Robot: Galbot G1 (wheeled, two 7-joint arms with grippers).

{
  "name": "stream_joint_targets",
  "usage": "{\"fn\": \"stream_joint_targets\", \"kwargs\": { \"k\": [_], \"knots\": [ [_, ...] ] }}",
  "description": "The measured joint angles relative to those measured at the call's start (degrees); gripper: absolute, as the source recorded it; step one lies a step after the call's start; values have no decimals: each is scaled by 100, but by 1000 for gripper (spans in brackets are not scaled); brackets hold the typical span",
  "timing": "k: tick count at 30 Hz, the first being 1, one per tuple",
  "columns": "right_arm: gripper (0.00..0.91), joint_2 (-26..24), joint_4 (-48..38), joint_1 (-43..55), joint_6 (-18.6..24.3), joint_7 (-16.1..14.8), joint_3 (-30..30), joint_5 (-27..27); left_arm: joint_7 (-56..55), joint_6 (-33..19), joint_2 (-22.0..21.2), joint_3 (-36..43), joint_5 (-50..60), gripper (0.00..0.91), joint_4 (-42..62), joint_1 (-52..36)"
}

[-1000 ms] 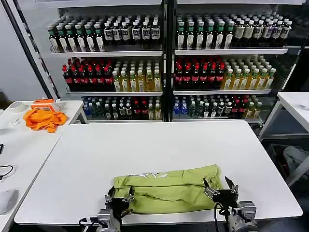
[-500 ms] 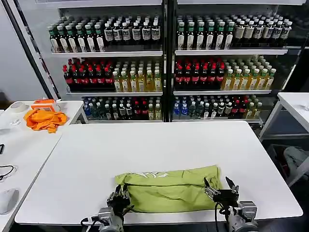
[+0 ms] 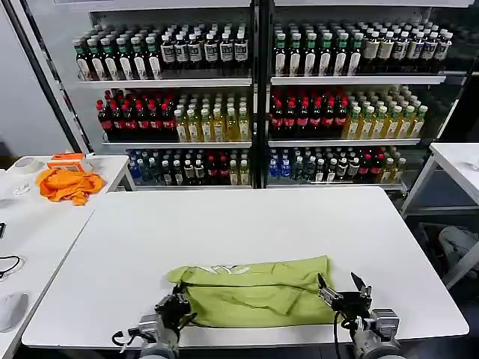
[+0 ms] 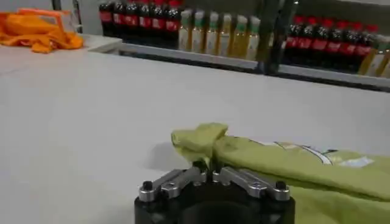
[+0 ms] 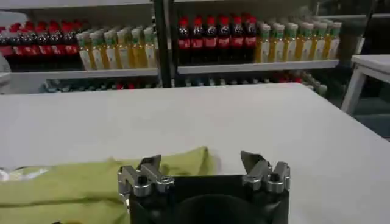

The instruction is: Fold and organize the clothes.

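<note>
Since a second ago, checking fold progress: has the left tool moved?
Yes. The left tool, shut on the T-shirt, shifted left along the table's near edge, dragging that end.

**Lighting / image quality**

Scene was bright and evenly lit, diffuse light from above. White counter [image 3: 247,232] read near-blown, mild glare toward its far edge in the right wrist view. Shadows were soft and short: a faint one under the T-shirt [image 3: 254,292] at its left end in the left wrist view. Shelves of bottles [image 3: 299,112] were lit well, sharp in the head view, soft and out of focus in both wrist views. Head view showed slight bowing of the shelf uprights at the edges.
</note>
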Motion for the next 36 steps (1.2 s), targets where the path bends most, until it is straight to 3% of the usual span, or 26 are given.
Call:
{"fn": "stream_joint_targets", "kwargs": {
  "k": [14,19,27,36],
  "knots": [
    [907,-14,-10,38,8,12,-40,37,100,208,1060,-1354,-1190,20,-311,-297],
    [907,-44,18,52,-2,17,-80,48,172,325,1262,-1578,-1826,20,-528,-326],
    [907,-139,36,88,-28,21,-118,81,341,485,1233,-1406,-2826,20,-1050,-320],
    [907,-272,45,60,-19,16,-38,145,445,582,777,-640,-3475,20,-1182,-499]
  ]
}}
